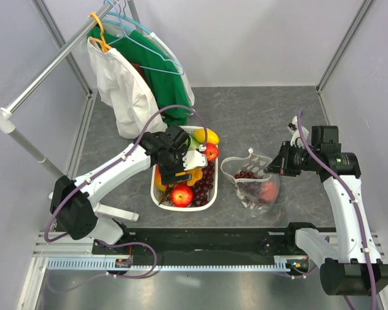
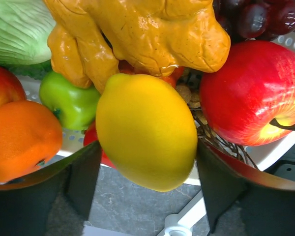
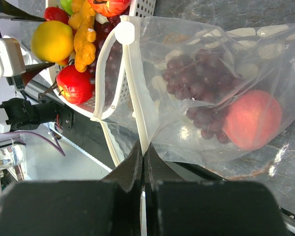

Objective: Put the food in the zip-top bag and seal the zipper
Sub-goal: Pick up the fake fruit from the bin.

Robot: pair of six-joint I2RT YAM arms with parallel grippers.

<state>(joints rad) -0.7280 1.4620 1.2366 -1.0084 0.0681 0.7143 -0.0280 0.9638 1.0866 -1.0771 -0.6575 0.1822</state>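
The white slotted basket (image 1: 210, 201) holds red apples (image 1: 182, 194), grapes, an orange (image 2: 19, 137), a green piece (image 2: 69, 101) and a knobbly yellow-orange piece (image 2: 137, 34). My left gripper (image 1: 184, 174) is over the basket, closing on a yellow lemon (image 2: 147, 132), which also shows in the right wrist view (image 3: 51, 42). The dotted clear bag (image 1: 255, 184) lies right of the basket with its mouth open. It holds dark grapes (image 3: 196, 73) and a red-orange fruit (image 3: 250, 120). My right gripper (image 3: 143, 152) is shut on the zipper strip (image 3: 135, 88) at the bag's mouth edge.
A clothes rail with white and green garments (image 1: 136, 77) hangs at the back left, close behind the basket. A black and metal rail (image 1: 181, 261) runs along the near table edge. Enclosure walls stand on both sides.
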